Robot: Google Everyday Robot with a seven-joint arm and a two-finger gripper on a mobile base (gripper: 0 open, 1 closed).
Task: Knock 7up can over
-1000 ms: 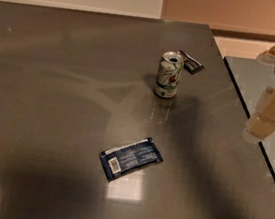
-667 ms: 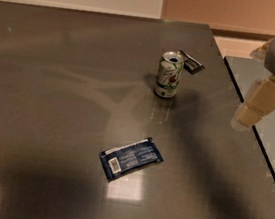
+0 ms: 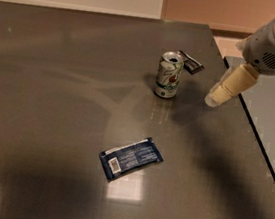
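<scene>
The 7up can (image 3: 169,75) stands upright on the dark grey table (image 3: 53,95), right of centre and towards the back. It is white-silver with green and red markings and a silver top. My gripper (image 3: 213,97) hangs from the white arm that enters from the upper right. It is above the table to the right of the can, about a can's height away, and apart from it.
A flat dark-blue packet (image 3: 131,157) lies on the table in front of the can. A small dark packet (image 3: 190,62) lies just behind the can to its right. The table's right edge (image 3: 255,132) runs close to the gripper, with a paler surface beyond it.
The arm has moved left and forward over the table, bringing the gripper from beyond the right edge to a spot close to the can's right side. The can and packets have not moved.
</scene>
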